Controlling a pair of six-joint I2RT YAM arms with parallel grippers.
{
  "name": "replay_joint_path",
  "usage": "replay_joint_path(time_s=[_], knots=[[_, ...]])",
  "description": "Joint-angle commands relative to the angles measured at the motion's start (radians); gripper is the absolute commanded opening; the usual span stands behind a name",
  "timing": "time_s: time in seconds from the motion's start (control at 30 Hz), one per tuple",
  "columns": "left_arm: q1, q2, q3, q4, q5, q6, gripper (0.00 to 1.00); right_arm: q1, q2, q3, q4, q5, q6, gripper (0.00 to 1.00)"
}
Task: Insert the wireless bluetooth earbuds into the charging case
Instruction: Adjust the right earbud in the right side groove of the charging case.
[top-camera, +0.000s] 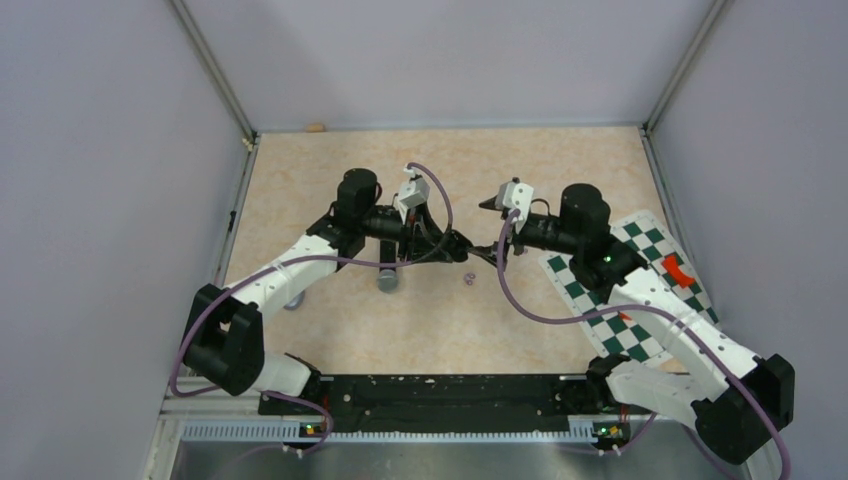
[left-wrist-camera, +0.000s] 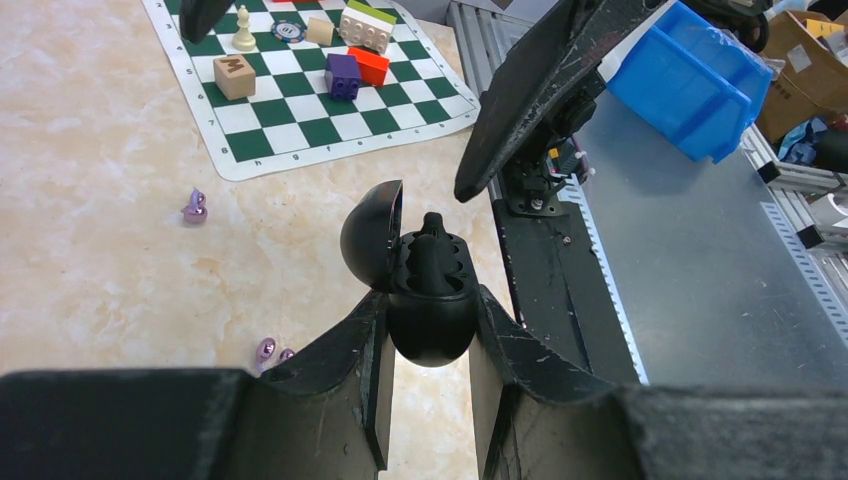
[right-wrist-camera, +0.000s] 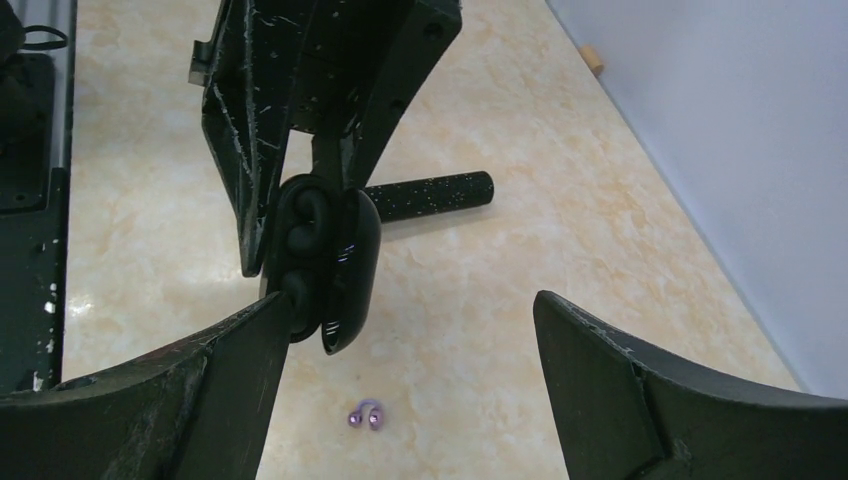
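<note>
The left pincer (left-wrist-camera: 430, 325) clamps the glossy black open-lidded charging case (left-wrist-camera: 432, 290) above the marbled bench (right-wrist-camera: 560, 260). The right pincer (right-wrist-camera: 405, 310) gapes wide, empty. 1 tiny purple ring-shaped earbud (right-wrist-camera: 365, 415) lies just nearer; best to descend squarely over it.

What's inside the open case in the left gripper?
No earbud sits in the charging case; the dark interior shows only empty moulded wells.

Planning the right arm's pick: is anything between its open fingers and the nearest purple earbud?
Nothing visible. The purple earbud lies on bare table ahead of the fingers; the charging case hangs close beside one finger.
</note>
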Motion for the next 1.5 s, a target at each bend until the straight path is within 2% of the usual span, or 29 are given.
replay_joint_path(time_s=[0.0, 0.37, 0.53, 0.67, 0.8, 1.13, 1.47], knots=[[-0.005, 0.001, 0.007, 0.015, 0.033, 0.002, 0.00, -0.006, -0.016, 0.047, -0.004, -0.070, -0.014, 0.89], [-0.007, -0.002, 0.008, 0.013, 0.036, 0.002, 0.00, 0.003, 0.009, 0.025, 0.050, 0.010, -0.018, 0.87], [-0.006, 0.001, 0.006, 0.013, 0.036, 0.020, 0.00, 0.003, 0.007, 0.035, -0.002, -0.107, -0.011, 0.88], [-0.007, -0.001, 0.007, 0.012, 0.036, 0.025, 0.00, 0.004, 0.015, 0.037, -0.020, -0.115, -0.023, 0.88], [-0.007, -0.001, 0.007, 0.012, 0.036, 0.026, 0.00, 0.007, 0.030, 0.036, -0.017, -0.081, -0.031, 0.88], [-0.006, -0.004, 0.006, 0.012, 0.037, 0.027, 0.00, 0.025, 0.037, 0.017, 0.115, 0.185, -0.002, 0.87], [-0.008, -0.002, 0.007, 0.011, 0.035, 0.028, 0.00, 0.025, -0.001, 0.023, 0.101, 0.186, -0.014, 0.87]])
